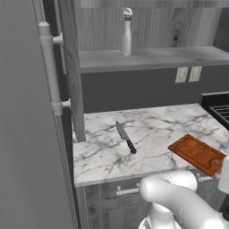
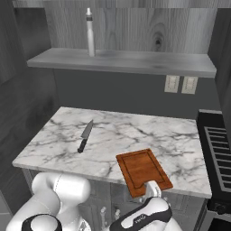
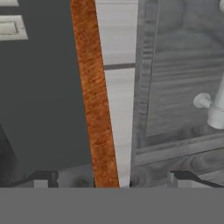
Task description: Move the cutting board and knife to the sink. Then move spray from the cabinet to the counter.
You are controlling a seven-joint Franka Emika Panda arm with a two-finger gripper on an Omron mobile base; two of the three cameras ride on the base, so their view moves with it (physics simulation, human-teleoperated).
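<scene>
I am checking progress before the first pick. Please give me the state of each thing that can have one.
cutting board: flat on the counter, near corner over the front edge, edge-on between the open jaws.
knife: flat on the counter, apart from the board, untouched.
spray: upright on the cabinet shelf.
gripper: jaws open, holding nothing.

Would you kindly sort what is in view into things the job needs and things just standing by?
Job: board, knife, spray, cabinet shelf, counter.
Standing by: stove, wall outlets, fridge handle.
</scene>
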